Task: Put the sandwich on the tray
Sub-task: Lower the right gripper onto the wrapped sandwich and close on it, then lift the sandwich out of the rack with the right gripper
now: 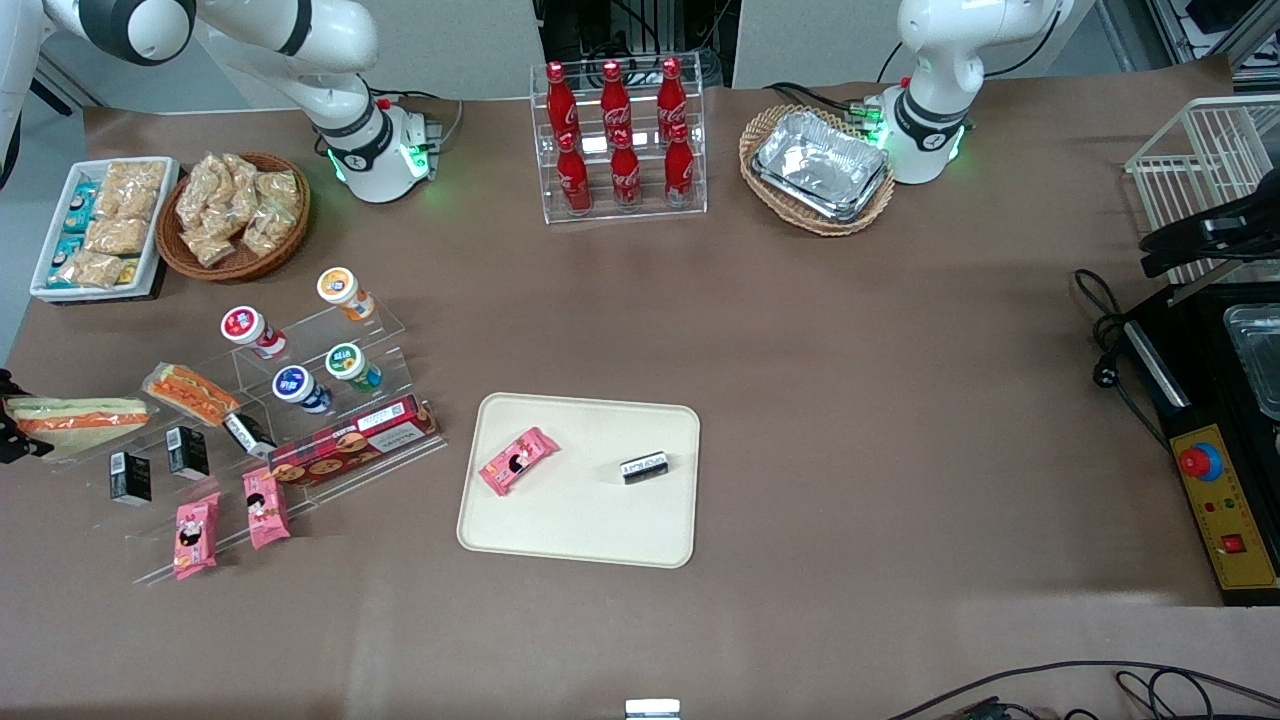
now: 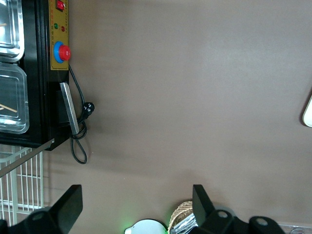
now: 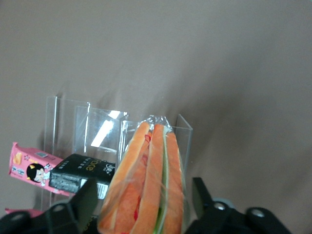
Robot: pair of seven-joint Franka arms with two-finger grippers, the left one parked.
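The sandwich (image 1: 78,418) is a long clear-wrapped wedge with pale bread and an orange stripe, at the working arm's end of the table beside the clear acrylic stand (image 1: 300,400). My gripper (image 1: 12,432) holds its outer end. In the right wrist view the sandwich (image 3: 151,185) fills the space between my fingers (image 3: 90,195), which press its wrap on both sides. The cream tray (image 1: 590,520) lies flat near the table's middle, nearer the front camera. A pink snack packet (image 1: 517,460) and a small black box (image 1: 643,467) lie on it.
The stand holds a shorter orange sandwich (image 1: 190,392), yogurt cups (image 1: 345,365), a cookie box (image 1: 352,440), black boxes (image 1: 188,452) and pink packets (image 1: 265,508). A cola rack (image 1: 620,135), snack baskets (image 1: 235,215) and foil trays (image 1: 820,165) stand farther back.
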